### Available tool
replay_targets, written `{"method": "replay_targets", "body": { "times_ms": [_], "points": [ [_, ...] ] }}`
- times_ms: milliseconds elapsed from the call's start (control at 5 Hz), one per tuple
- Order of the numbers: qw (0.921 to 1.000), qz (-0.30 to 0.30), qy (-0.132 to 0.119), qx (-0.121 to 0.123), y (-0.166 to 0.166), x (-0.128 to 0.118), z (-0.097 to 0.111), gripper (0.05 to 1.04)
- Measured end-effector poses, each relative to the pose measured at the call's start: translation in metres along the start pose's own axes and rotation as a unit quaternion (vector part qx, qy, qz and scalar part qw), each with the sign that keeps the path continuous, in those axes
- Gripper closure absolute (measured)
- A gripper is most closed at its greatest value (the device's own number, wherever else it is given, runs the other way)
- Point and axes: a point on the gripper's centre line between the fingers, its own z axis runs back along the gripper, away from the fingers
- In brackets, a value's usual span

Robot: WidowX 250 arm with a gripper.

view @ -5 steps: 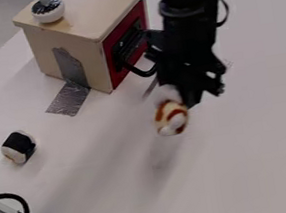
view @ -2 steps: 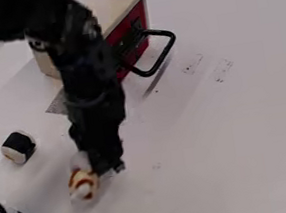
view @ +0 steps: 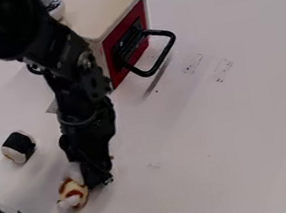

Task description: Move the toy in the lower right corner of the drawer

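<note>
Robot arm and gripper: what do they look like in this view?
The arm is black, with thick, rounded segments, bulky joints and small paler spots. A slightly greyer band curves around its lower part. The gripper is black too, angular and uneven in outline.

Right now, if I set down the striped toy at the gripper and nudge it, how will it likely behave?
The striped toy may well roll, since its visible end looks rounded. It is probably light, being small beside the gripper. Its uneven outline hints at something soft that may give when squeezed.
</note>
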Motion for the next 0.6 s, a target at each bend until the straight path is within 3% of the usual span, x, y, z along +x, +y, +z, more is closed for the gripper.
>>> {"method": "replay_targets", "body": {
  "times_ms": [200, 400, 600],
  "points": [
    [0.9999, 0.006, -0.009, -0.005, 0.007, -0.001, 0.023, 0.160],
    [0.9997, 0.012, -0.017, -0.013, 0.008, -0.007, 0.048, 0.083],
    [0.9986, 0.030, -0.039, -0.021, 0.009, -0.018, 0.087, 0.084]
  ]
}}
